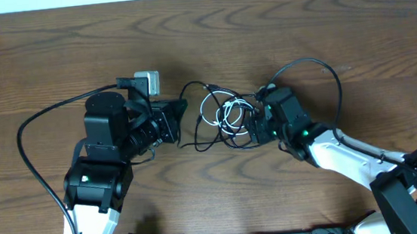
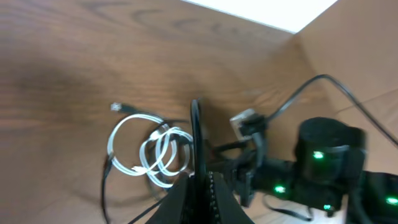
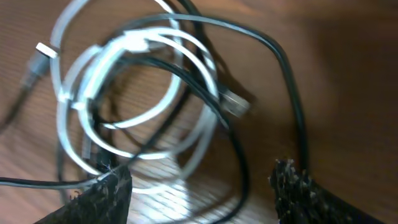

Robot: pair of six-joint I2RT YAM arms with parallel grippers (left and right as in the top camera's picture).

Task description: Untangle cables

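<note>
We see the two cables lying together near the middle of the bench (image 1: 298,18), between the two arms. The white cable (image 1: 227,114) is wound in several small overlapping loops. The black cable (image 1: 206,85) runs around and through those loops, with one small plug end lying just above them toward the upper centre of the overhead view.

The left tool (image 1: 177,118) sits just left of the tangle. In the left wrist view its fingers are drawn together at the bottom centre of the frame (image 2: 199,180), and the black cable (image 2: 194,137) rises straight from their tip, so we read it as pinched there. The white cable (image 2: 163,134) lies coiled left of that strand.

The right tool (image 1: 253,127) is at the right edge of the tangle. In the right wrist view its fingers stand wide apart in the lower corners (image 3: 199,186). The white loops (image 3: 134,46) and the black cable (image 3: 289,81) lie on the wood ahead of them, blurred.
</note>
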